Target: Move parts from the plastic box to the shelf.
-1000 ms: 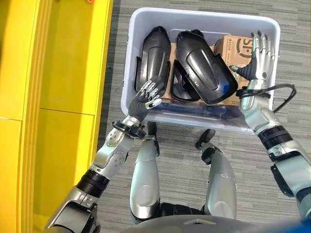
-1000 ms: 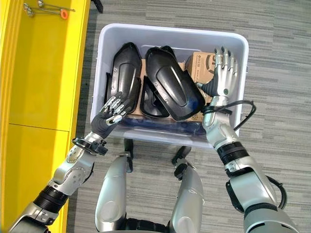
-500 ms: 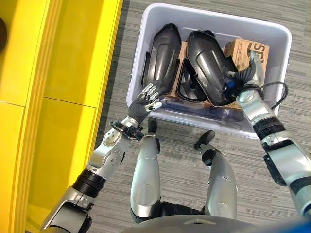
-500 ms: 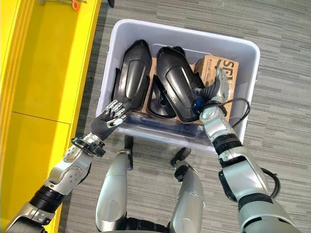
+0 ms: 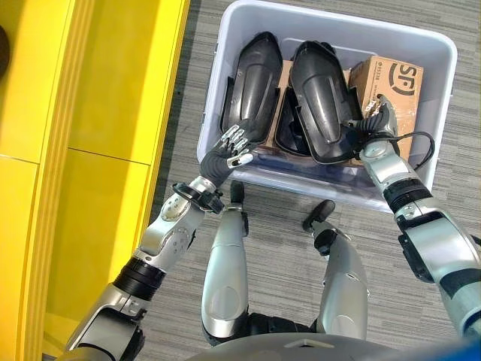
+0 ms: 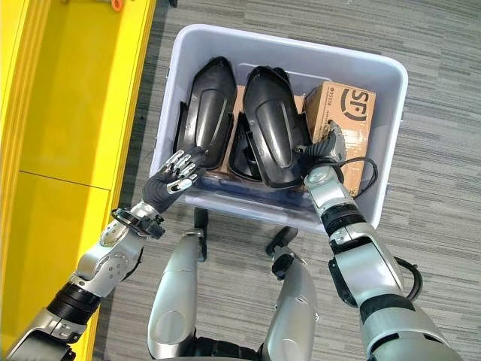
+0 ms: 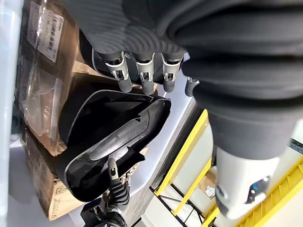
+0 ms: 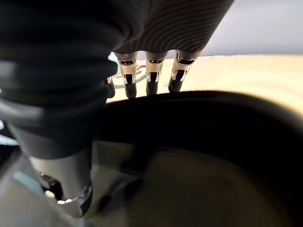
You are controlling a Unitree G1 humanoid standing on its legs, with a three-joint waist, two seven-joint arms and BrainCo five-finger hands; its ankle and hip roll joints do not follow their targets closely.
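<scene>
The translucent pale plastic box (image 5: pixel 443 53) on the grey floor holds at least 3 glossy black moulded shell parts (image 5: pixel 252 83). Right hand (image 6: pixel 328 143), at 3 o'clock, holds its fingers (image 8: pixel 150 75) open at the right part's (image 5: pixel 322 98) edge. Left hand (image 5: pixel 228 150) hovers at 8 o'clock, fingers relaxed, empty.

A: what's around there?
B: grey striped carpet floor (image 5: pixel 285 248) across the lower middle, and an orange-handled tool (image 6: pixel 115 4) at the top left edge.
A: anything more?
B: yep, a big yellow structure on the left.
</scene>
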